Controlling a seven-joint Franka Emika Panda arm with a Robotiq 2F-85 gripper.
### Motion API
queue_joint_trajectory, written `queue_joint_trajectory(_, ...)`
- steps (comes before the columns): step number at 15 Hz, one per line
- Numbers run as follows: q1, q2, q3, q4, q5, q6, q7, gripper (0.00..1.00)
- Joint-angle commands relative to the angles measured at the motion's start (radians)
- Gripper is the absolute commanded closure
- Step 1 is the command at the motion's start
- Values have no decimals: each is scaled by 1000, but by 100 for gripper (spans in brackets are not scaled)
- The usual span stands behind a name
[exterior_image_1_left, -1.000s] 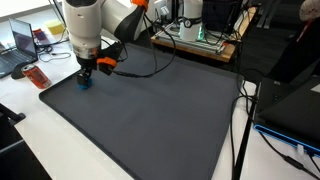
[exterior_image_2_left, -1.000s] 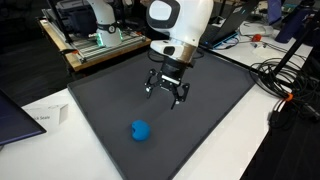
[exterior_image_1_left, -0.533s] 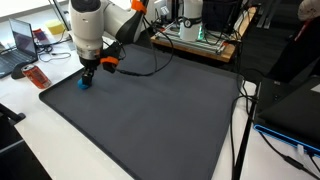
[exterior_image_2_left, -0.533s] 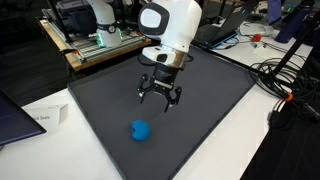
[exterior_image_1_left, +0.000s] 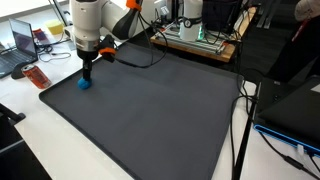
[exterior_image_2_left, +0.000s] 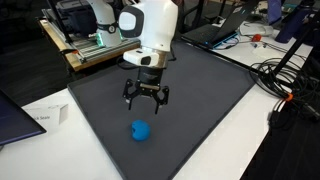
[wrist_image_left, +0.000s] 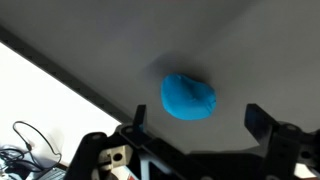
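Observation:
A small blue lump (exterior_image_2_left: 140, 131) lies on the dark grey mat (exterior_image_2_left: 200, 95) near its edge. It also shows in the other exterior view (exterior_image_1_left: 84, 84) and in the wrist view (wrist_image_left: 189, 97). My gripper (exterior_image_2_left: 146, 103) hangs open and empty above the mat, close to the lump and a little short of it. In the wrist view the two fingers (wrist_image_left: 196, 117) stand wide apart with the lump just beyond them. In an exterior view the gripper (exterior_image_1_left: 86, 72) is just above the lump.
The mat lies on a white table (exterior_image_2_left: 230, 140). A red drink can (exterior_image_1_left: 36, 77) and laptops (exterior_image_1_left: 20, 45) sit beside the mat. Cables (exterior_image_2_left: 285, 85) and electronics on a wooden bench (exterior_image_1_left: 195, 40) stand at the back.
My gripper has moved across the mat toward the blue lump and now hangs close above it. It stays open. The lump has not moved.

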Motion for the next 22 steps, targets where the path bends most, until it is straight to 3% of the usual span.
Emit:
queue_joint_trajectory(1,-73,-50,43,-68,72,49,-206,0)
queue_joint_trajectory(4,-134,-54,74,-76,147,64,-393,0)
queue_joint_trajectory(7,-225,-58,150,-75,286,89,-612,0)
queue_joint_trajectory(16,-553,-22,444,18,624,40,-1177,0)
queue_joint_trajectory(19,-621,-1,492,79,666,-20,-1332,0)
queue_joint_trajectory(22,-643,19,493,150,678,-98,-1421,0)
